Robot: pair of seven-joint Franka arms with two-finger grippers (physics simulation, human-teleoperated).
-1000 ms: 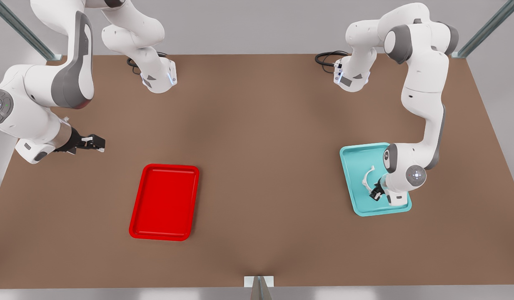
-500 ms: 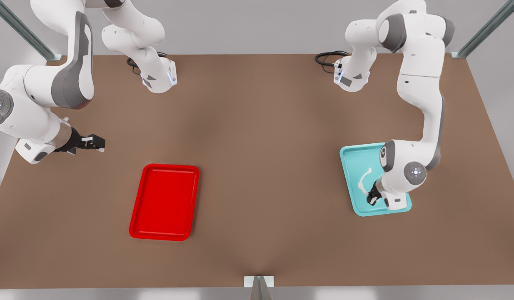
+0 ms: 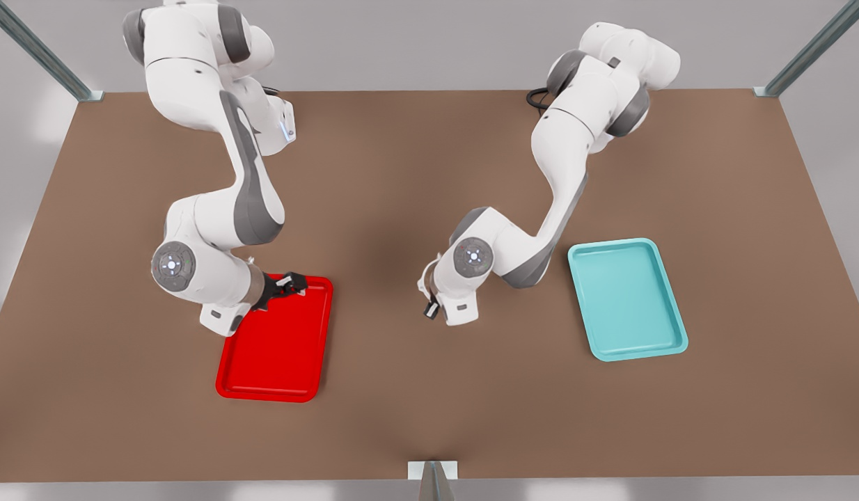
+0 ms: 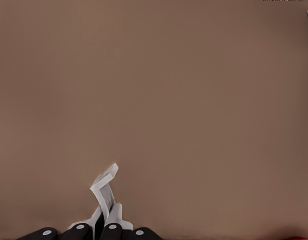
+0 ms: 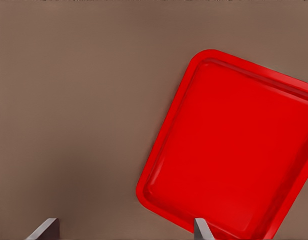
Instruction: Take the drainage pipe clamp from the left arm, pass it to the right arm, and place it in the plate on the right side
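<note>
Holding the clamp [image 4: 106, 192] pinched in the left gripper [image 3: 429, 309] mid-frame, I fear the thin strap slipping at handover to the spread-fingered right gripper [image 3: 290, 284] over the red tray [image 3: 273, 376].

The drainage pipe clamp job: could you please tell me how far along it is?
Done: left tool holds the drainage pipe clamp above the table. In hand: the handover; the open right tool hovers over the plate's corner. Left: passing and placing it.
</note>
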